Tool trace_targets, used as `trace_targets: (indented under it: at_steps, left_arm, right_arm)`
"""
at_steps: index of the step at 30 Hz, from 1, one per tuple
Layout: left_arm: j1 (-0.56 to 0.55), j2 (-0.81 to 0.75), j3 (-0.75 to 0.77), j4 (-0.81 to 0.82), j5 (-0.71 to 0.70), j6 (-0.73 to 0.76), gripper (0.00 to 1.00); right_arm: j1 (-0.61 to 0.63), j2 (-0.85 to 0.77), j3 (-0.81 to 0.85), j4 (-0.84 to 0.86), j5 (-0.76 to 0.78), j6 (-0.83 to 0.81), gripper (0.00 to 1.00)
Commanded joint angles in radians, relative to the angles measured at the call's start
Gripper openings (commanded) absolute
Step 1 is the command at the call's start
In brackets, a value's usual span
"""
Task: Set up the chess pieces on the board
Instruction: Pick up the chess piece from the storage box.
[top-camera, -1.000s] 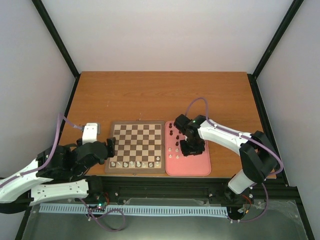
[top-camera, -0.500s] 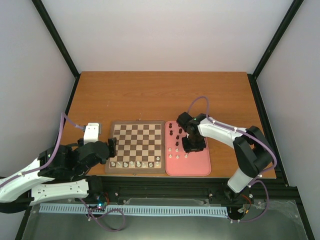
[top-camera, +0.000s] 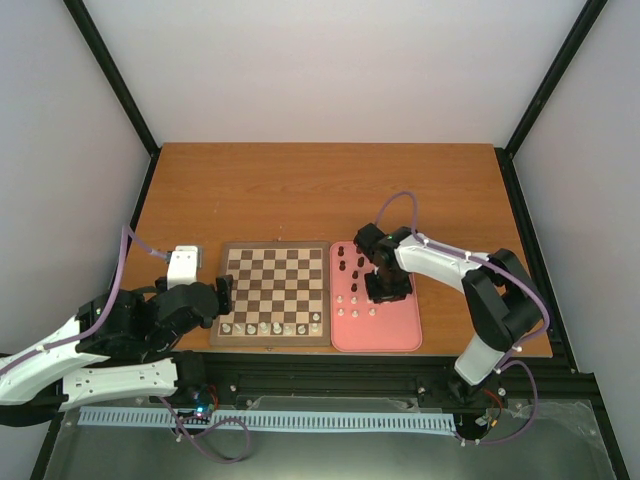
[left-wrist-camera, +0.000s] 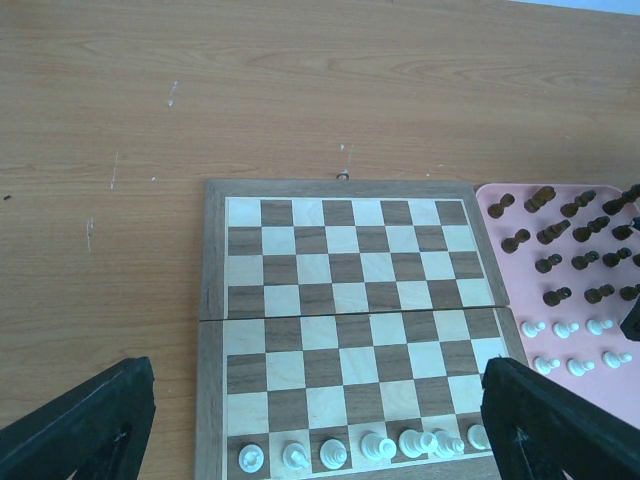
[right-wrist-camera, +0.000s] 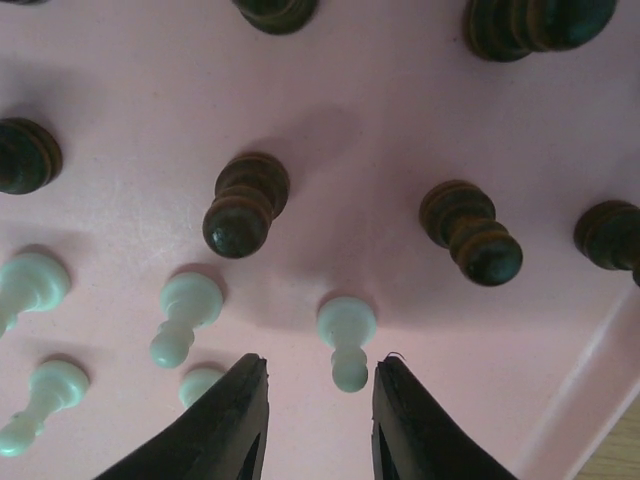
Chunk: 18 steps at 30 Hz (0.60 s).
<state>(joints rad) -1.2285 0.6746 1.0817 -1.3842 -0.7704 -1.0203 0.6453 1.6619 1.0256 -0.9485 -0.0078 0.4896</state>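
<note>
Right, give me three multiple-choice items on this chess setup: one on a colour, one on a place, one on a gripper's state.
1. The pieces standing on the board are: A all white; B all dark; C mixed.
2. The dark pieces stand: A on the board's far row; B on the pink tray; C half on each.
3. The right gripper is: A shut on a dark piece; B open astride a white pawn; C open over the board.
Answers: 1 A, only white pieces line the board's near row. 2 B, every dark piece sits on the tray. 3 B, its fingers stand apart with the pawn between them.
</note>
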Motion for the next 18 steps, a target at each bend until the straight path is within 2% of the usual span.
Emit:
trace_targets:
  at_steps: [1, 6, 14, 18]
  left_arm:
    - [0.006, -0.001, 0.014, -0.005, -0.017, -0.009, 1.0]
    - [0.006, 0.002, 0.014, -0.004, -0.015, -0.007, 1.0]
    - [0.006, 0.0, 0.009, 0.0, -0.011, -0.008, 1.0]
    - [0.006, -0.002, 0.006, 0.006, -0.007, -0.003, 1.0]
  right_arm:
    - [-0.01, 0.021, -0.006, 0.02, 0.024, -0.012, 0.28]
    - [-0.01, 0.027, -0.008, 0.019, 0.026, -0.016, 0.22]
    - [-0.01, 0.012, -0.016, 0.012, 0.057, -0.019, 0.04]
    - [-0.01, -0.023, -0.014, -0.015, 0.074, -0.013, 0.03]
